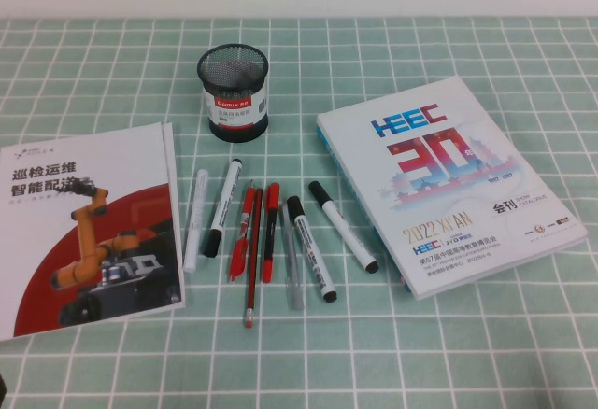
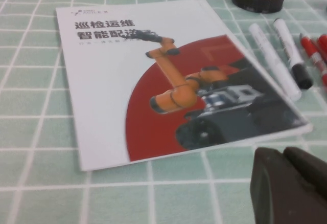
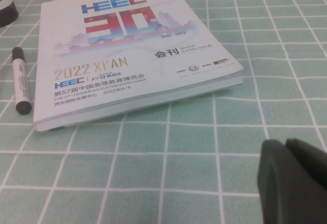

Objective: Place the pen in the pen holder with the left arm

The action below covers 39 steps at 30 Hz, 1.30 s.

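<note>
The pen holder [image 1: 233,92], a black mesh cup w/ white-red label, stands upright on the green checked tablecloth [image 1: 448,353], at the far centre. All places here are given rel. to it. The pen [image 1: 194,219], all white, lies flat on the cloth nearer to the robot than the holder and a bit to its left, just beside the right edge of the brochure [image 1: 84,227] w/ the orange robot arm photo. To the right of the pen lies a white marker w/ black cap [image 1: 222,207], then red pens [image 1: 257,232], a grey pen [image 1: 291,260] and two more black-capped markers [image 1: 327,232], all in a loose row in front of the holder. Right of the holder lies the HEEC catalogue [image 1: 448,180]. The left gripper [image 2: 291,183] hangs low over the cloth near the brochure's near corner, well apart from holder; fingers pressed together, holding nothing. The right gripper [image 3: 294,178] is over bare cloth near the catalogue's near edge, also closed and empty.
</note>
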Motion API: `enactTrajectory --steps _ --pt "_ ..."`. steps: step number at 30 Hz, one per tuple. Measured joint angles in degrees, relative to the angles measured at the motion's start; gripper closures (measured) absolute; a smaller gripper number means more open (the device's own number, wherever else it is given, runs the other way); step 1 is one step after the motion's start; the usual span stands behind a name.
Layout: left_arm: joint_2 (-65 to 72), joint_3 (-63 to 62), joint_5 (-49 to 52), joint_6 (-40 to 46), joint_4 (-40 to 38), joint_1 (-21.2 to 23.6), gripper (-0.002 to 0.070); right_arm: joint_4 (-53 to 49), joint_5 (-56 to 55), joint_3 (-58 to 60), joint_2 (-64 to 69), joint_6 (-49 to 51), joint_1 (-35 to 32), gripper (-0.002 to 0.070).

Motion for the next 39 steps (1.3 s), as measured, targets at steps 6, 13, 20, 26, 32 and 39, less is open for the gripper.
enactTrajectory --steps 6,13,20,26,32,39 --pt "0.00 0.24 -4.72 -4.99 -8.96 0.00 0.0678 0.00 0.00 0.00 0.00 0.00 0.00 0.0696" --pt "0.00 0.24 -11.27 -3.72 -14.14 0.00 0.0678 0.00 0.00 0.00 0.00 0.00 0.00 0.0696" --pt "0.00 0.24 -13.14 -4.16 -15.12 0.00 0.0677 0.00 0.00 0.00 0.00 0.00 0.00 0.0696" --pt "1.93 -1.69 -11.04 -6.19 -15.33 0.00 0.0678 0.00 0.00 0.00 0.00 0.00 0.00 0.0696" --pt "17.71 -14.24 -2.65 -6.43 -15.33 0.00 0.0678 0.00 0.00 0.00 0.00 0.00 0.00 0.0696" --pt "40.91 -29.75 11.92 0.57 -15.22 0.00 0.0678 0.00 0.00 0.00 0.00 0.00 0.00 0.0696"
